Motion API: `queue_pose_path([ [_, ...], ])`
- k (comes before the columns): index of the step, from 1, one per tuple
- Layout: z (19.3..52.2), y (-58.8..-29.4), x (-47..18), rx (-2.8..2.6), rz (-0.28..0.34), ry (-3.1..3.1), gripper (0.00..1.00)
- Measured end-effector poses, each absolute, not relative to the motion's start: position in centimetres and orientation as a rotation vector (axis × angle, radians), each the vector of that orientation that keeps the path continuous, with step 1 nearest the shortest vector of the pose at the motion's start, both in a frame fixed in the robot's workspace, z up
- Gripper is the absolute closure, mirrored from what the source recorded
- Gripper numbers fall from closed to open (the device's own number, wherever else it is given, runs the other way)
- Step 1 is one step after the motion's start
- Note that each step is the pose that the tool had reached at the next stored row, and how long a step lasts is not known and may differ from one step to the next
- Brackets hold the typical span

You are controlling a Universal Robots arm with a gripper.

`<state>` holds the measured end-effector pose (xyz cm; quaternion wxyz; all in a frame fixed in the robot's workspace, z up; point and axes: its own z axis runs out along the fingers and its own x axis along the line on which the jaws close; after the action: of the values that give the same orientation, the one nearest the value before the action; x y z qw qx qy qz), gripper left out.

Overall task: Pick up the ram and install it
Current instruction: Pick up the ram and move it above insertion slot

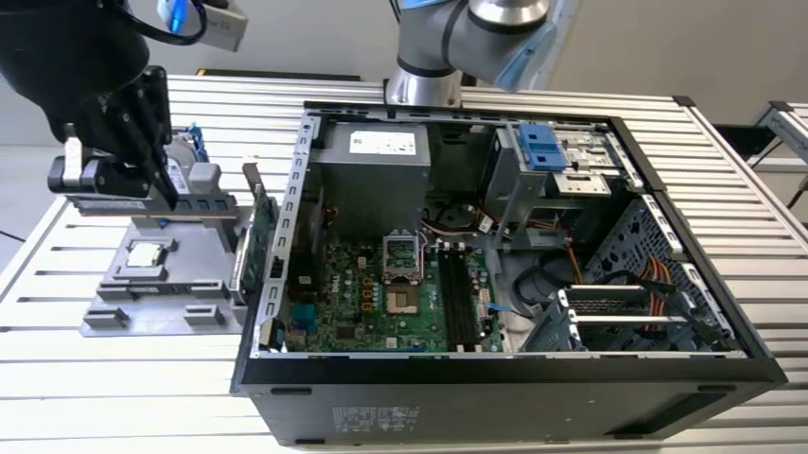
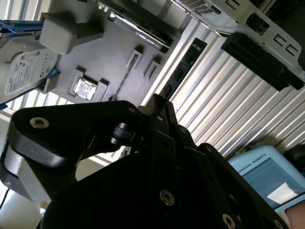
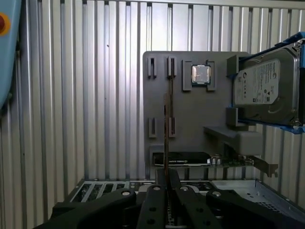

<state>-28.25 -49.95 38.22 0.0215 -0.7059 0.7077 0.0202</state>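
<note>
The ram [image 3: 167, 119] is a thin stick seen edge-on, running out from between my fingertips over the grey holder tray [image 3: 190, 109]. My gripper [image 3: 167, 180] is shut on it near the middle. In the second wrist view the ram [image 2: 123, 80] is a fine line crossing the tray. In the exterior view my gripper [image 1: 165, 189] hangs well above the tray [image 1: 151, 284], at that view's left, beside the open computer case [image 1: 657, 189]. The long memory slots [image 1: 457, 305] lie on the green motherboard inside the case.
The tray also carries a silver processor chip [image 3: 200, 74], an upright hard drive [image 3: 259, 88] in a blue frame, and an expansion card [image 3: 190, 159] next to the case wall. A light blue device [image 3: 7, 57] lies on the ribbed table.
</note>
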Motion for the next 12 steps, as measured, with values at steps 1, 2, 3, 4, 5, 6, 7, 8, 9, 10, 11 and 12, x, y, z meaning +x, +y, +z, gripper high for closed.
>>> queue_pose_path([
  [1, 38.2, -50.0, -28.0, -2.188, 0.062, 2.194, 1.0],
  [2, 38.2, -50.0, -27.8, -2.188, 0.062, 2.194, 1.0],
  [3, 38.2, -50.0, -27.6, -2.189, 0.062, 2.195, 1.0],
  [4, 38.2, -50.0, -27.4, -2.189, 0.061, 2.195, 1.0],
  [5, 38.2, -50.0, -27.1, -2.19, 0.061, 2.196, 1.0],
  [6, 38.2, -50.0, -26.9, -2.19, 0.061, 2.196, 1.0],
  [7, 38.2, -50.0, -26.7, -2.191, 0.061, 2.197, 1.0],
  [8, 38.2, -50.0, -26.5, -2.191, 0.061, 2.197, 1.0],
  [9, 38.2, -50.0, -26.3, -2.192, 0.06, 2.198, 1.0],
  [10, 38.2, -50.0, -26.0, -2.192, 0.06, 2.198, 1.0],
  [11, 38.2, -50.0, -25.8, -2.193, 0.06, 2.199, 1.0],
  [12, 38.2, -50.0, -25.7, -2.193, 0.059, 2.199, 1.0],
])
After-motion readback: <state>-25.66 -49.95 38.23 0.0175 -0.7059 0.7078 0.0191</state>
